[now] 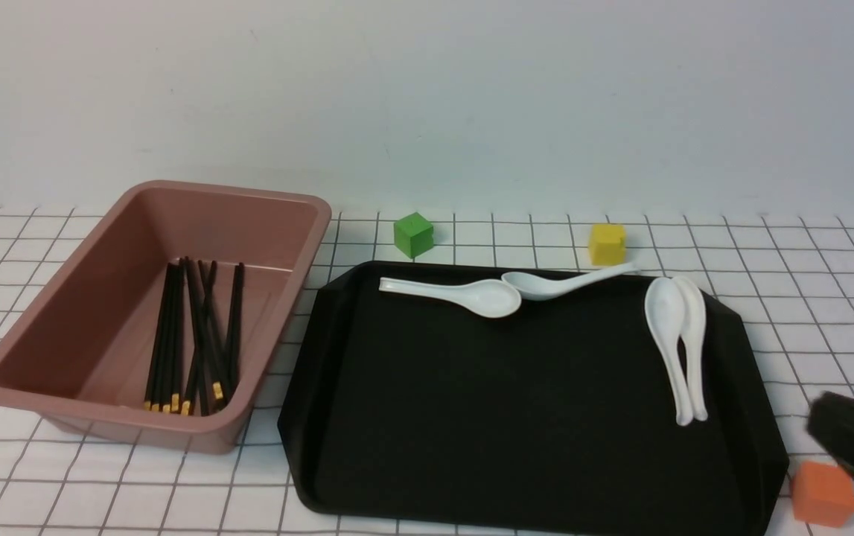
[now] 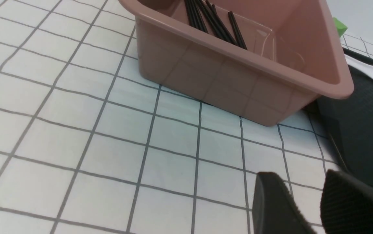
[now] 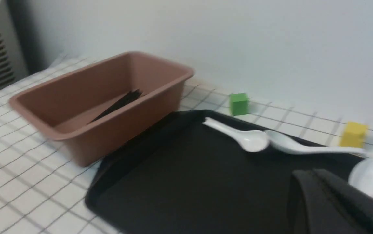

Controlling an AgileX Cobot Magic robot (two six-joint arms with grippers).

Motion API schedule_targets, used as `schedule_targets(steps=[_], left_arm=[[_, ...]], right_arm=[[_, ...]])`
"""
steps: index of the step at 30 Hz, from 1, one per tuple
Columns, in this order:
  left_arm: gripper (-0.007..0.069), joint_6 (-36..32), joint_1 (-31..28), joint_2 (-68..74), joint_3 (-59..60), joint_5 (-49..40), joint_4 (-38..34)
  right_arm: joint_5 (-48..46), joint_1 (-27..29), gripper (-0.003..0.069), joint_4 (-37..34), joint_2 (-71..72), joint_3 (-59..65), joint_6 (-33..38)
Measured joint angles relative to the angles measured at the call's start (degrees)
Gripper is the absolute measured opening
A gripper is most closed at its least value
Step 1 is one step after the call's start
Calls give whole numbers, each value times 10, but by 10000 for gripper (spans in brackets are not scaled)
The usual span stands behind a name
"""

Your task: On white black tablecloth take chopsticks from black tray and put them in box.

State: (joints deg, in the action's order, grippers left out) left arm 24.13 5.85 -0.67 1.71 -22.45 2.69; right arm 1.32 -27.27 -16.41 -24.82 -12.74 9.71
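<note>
The chopsticks point(image 1: 192, 335) lie inside the pink box point(image 1: 248, 197).
The box sits at nine o'clock from the black tray point(image 1: 516, 447). My left gripper point(image 2: 301, 182) is open and holds nothing. My right gripper point(image 3: 323, 201) is nearly closed.

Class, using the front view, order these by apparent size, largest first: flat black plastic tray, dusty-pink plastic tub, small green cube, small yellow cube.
1. flat black plastic tray
2. dusty-pink plastic tub
3. small green cube and small yellow cube look alike; not ranked.
</note>
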Motion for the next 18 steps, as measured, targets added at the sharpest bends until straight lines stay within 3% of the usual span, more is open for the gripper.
schedule_targets(steps=[6,7,9,14,18], left_arm=[[238,0,0,0,0,0,0],[238,0,0,0,0,0,0],[238,0,0,0,0,0,0],[238,0,0,0,0,0,0],[238,0,0,0,0,0,0]], right_arm=[[-35,147,21,62,163,128,-47],[-39,151,21,66,167,130,-50],[-94,200,23,113,223,141,-97],[-201,241,29,177,254,141,-162],[-220,244,34,187,254,138,-172]])
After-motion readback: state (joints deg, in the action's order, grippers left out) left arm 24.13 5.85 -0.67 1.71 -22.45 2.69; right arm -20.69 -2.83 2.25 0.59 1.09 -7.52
